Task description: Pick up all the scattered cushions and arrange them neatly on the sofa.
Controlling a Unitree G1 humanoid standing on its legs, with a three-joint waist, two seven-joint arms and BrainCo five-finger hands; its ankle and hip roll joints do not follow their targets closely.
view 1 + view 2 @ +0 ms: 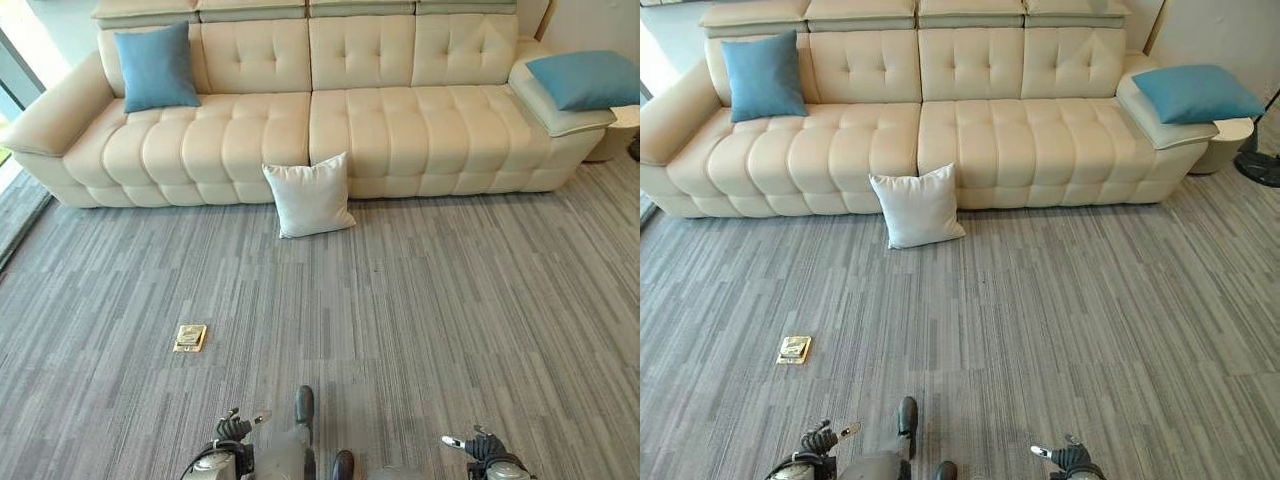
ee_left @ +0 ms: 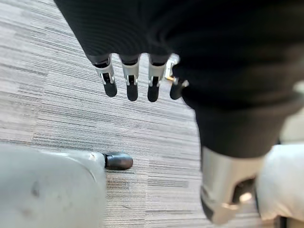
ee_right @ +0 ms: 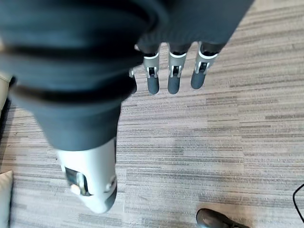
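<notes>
One white cushion (image 1: 309, 196), judged soft and light, is best pinched at a corner; both hands (image 2: 130, 78) (image 3: 173, 71) are held slack and empty.

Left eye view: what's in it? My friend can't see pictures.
A white square cushion leans on the floor against a long cream tufted sofa. Two blue cushions sit on it, one at each end.

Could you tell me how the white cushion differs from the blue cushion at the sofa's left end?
The white cushion is pale and stands on the carpet, leaning against the sofa front; the blue cushion sits on the seat, propped against the backrest. Both are square and upright.
</notes>
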